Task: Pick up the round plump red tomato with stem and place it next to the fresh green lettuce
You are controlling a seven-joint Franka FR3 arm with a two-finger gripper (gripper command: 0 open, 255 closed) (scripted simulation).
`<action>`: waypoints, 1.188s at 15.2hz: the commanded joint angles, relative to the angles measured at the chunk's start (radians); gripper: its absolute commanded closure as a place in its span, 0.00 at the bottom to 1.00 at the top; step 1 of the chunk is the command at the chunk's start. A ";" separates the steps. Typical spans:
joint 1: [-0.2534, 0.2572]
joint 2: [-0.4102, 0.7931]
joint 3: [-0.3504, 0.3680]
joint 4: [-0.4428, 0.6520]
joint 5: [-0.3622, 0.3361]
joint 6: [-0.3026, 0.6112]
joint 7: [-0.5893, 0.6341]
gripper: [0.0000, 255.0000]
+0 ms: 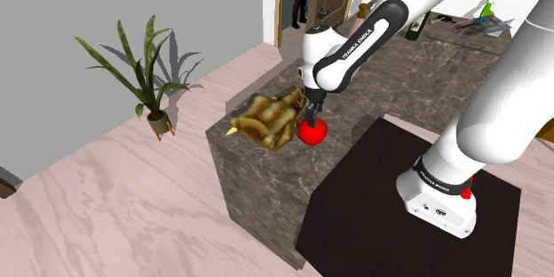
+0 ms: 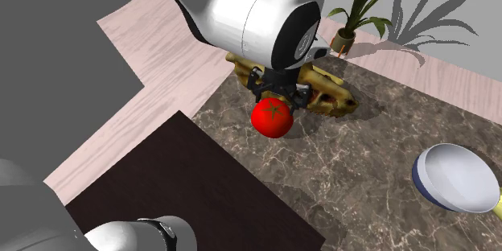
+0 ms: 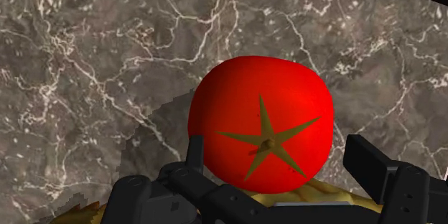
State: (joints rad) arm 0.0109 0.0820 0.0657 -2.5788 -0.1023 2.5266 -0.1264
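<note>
**Tomato beside the lettuce, pincer loose**

The pincer (image 2: 280, 100) straddles the red tomato (image 3: 262, 133) with its fingers spread, one visibly apart from it, gripping nothing. The tomato appears to rest on the marbled surface (image 2: 362, 169), just beside the yellow-brown lettuce (image 1: 266, 120). Placement looks done. The next move calls for a straight lift clear without nudging the tomato.

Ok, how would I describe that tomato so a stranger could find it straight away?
Look at the dark marbled counter, at the end near the potted plant. A yellow-brown leafy lump lies there, and the tomato is right beside it, under the black gripper. It is the only glossy red ball, with an olive star-shaped stem on top.
</note>
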 commanded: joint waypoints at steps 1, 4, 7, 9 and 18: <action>0.000 0.000 0.000 0.000 0.000 0.000 0.000 0.00; 0.000 0.000 0.000 0.000 0.000 0.000 0.000 1.00; 0.000 0.000 0.000 0.000 0.000 0.000 0.000 1.00; 0.000 0.000 0.000 0.000 0.000 0.000 0.000 1.00; 0.001 -0.084 0.003 0.006 0.020 -0.089 -0.018 1.00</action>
State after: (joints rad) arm 0.0113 0.0127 0.0686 -2.5764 -0.0854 2.4559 -0.1410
